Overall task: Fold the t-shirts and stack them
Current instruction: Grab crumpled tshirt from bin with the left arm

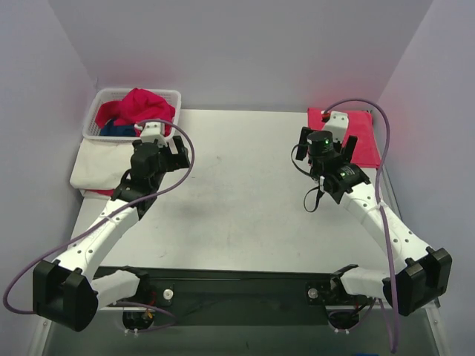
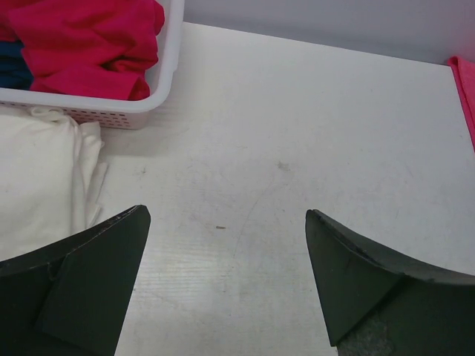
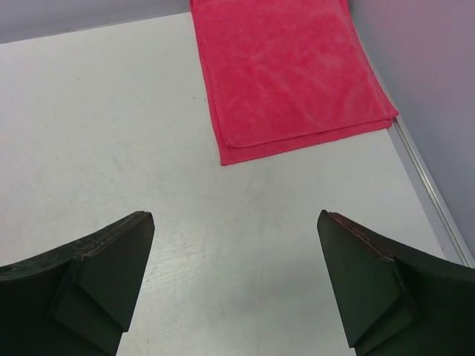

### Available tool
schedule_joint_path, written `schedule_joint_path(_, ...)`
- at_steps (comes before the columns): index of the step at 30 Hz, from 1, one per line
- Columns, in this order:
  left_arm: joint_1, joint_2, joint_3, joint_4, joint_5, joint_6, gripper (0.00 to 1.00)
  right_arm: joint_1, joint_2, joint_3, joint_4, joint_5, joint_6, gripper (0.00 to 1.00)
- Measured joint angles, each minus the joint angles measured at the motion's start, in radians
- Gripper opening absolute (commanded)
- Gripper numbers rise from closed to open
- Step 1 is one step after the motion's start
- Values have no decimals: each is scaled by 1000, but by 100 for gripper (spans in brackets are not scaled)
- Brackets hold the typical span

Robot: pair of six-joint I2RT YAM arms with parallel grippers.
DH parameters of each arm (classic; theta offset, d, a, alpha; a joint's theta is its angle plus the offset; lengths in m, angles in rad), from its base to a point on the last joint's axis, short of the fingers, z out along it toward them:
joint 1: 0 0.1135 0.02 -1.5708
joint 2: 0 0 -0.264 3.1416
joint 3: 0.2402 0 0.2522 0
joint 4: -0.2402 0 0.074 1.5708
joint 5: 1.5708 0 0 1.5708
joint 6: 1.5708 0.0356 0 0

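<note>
A crumpled crimson t-shirt (image 1: 141, 104) (image 2: 89, 41) fills the white lattice basket (image 1: 175, 96) (image 2: 169, 74) at the far left, and a dark blue t-shirt (image 1: 115, 130) (image 2: 11, 63) shows beneath it. A cream-white t-shirt (image 1: 104, 163) (image 2: 33, 178) lies folded on the table in front of the basket. A flat folded pink-red cloth (image 1: 361, 137) (image 3: 289, 67) lies at the far right. My left gripper (image 1: 165, 150) (image 2: 226, 215) hovers open and empty just right of the cream shirt. My right gripper (image 1: 326, 148) (image 3: 236, 217) hovers open and empty just short of the folded red cloth.
The white table (image 1: 245, 185) spreads between the two arms. Its right edge has a metal rail (image 3: 430, 185) close to the folded red cloth. Grey walls close off the back and both sides. A sliver of red fabric (image 1: 100, 192) peeks out under the cream shirt.
</note>
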Motion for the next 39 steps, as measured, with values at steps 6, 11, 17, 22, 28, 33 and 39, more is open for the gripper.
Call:
schedule_joint_path(6, -2, -12, 0, 8, -4, 14, 98, 7, 18, 1, 0, 4, 0, 100)
schedule_joint_path(11, -4, 4, 13, -23, -40, 11, 97, 16, 24, 10, 0, 8, 0, 100)
schedule_joint_path(17, 19, 89, 108, -83, -114, -43, 97, 24, 35, 17, -2, 9, 3, 100)
schedule_joint_path(22, 179, 193, 210, -102, -71, -140, 97, 27, 65, 64, -41, -8, 35, 98)
schedule_joint_path(28, 338, 380, 291, -50, 18, -218, 90, 58, 66, 56, -73, -24, 69, 98)
schedule_joint_path(33, 354, 548, 363, 59, 81, -249, 89, 72, 106, 55, -77, -44, 90, 98)
schedule_joint_path(39, 353, 725, 460, 179, 96, -260, 89, 106, 216, 72, -89, -62, 99, 97)
